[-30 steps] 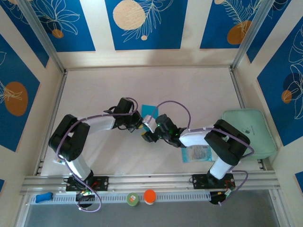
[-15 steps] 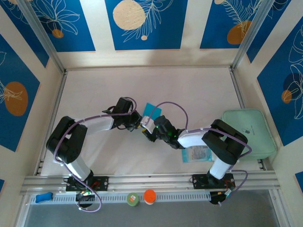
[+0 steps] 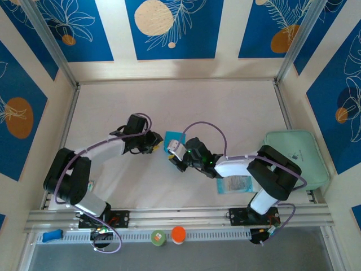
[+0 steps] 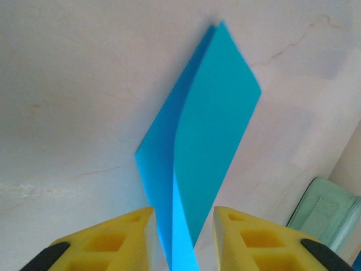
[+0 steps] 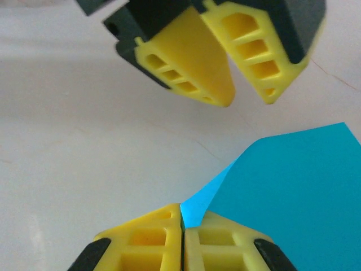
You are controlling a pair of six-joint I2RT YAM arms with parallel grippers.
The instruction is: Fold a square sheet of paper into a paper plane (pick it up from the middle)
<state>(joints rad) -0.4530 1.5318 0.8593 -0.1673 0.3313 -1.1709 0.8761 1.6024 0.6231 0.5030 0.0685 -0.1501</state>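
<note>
Two grippers: right gripper [image 5: 182, 217] pinches the paper [image 5: 282, 186], left gripper [image 4: 182, 210] partly open, clear of it.

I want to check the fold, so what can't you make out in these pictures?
Top view: the right tool covers part of the square sheet of paper; its creases are too small to read.
Left wrist view: the sheet's near end leaves the bottom edge between the fingers of the left tool.
Right wrist view: the frame's right edge cuts off the sheet.
</note>
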